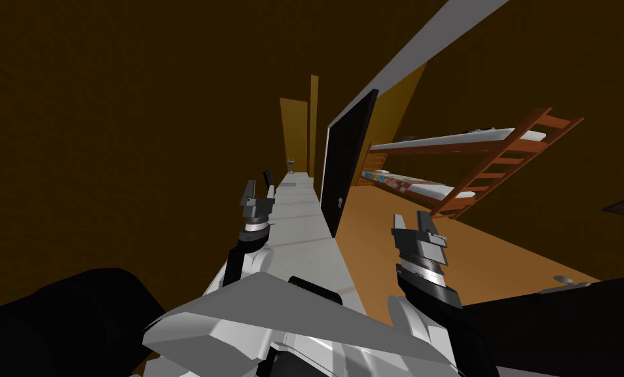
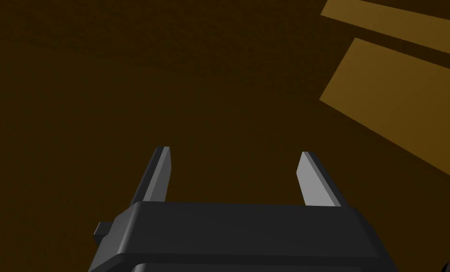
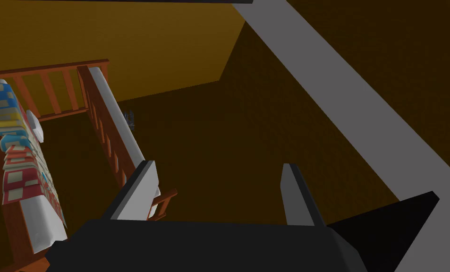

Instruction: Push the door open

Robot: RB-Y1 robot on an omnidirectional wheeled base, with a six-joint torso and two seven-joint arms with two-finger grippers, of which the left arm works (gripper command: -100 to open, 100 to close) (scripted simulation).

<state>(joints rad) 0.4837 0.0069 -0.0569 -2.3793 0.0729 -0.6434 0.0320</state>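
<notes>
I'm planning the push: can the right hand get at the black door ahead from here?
Probably not yet. Nothing stands between the right hand and the door, but the door looks too far ahead, to the hand's left. I'd likely need to roll closer first.

You see a black door (image 1: 346, 157) ahead, almost edge-on, between a white corridor floor (image 1: 304, 226) and an orange floor (image 1: 448, 255). The left gripper (image 1: 258, 183) hangs over the white floor and the right gripper (image 1: 411, 219) over the orange one, both with fingers apart. A bunk bed (image 1: 461, 163) stands beyond the door.
</notes>
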